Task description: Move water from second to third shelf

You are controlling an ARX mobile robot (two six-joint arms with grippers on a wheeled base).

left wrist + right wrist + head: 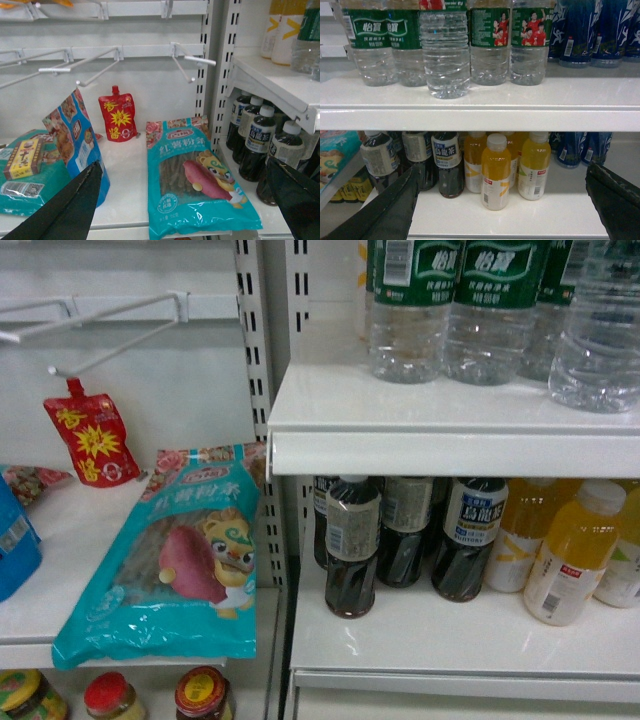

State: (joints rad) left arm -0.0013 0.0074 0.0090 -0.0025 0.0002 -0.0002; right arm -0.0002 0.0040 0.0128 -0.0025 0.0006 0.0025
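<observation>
Several clear ribbed water bottles with green labels stand in a row on the upper white shelf (pixel 530 107). One water bottle (pixel 445 50) stands forward of the rest, near the shelf's front edge; the head view shows the row's water bottles (pixel 490 320) at top right. My right gripper (pixel 502 169) is open below that shelf, level with the shelf underneath, and holds nothing. My left gripper (pixel 184 162) is open in front of the left bay, facing a teal packet (pixel 195 175), and is also empty. Neither gripper shows in the head view.
The lower shelf (pixel 520 215) carries dark tea bottles (pixel 447 160), yellow juice bottles (pixel 496 172) and blue bottles (pixel 575 150) behind. The left bay has the teal packet (pixel 185 560), a red pouch (pixel 92 440), a blue bag (pixel 75 140) and bare wire hooks (pixel 192 60).
</observation>
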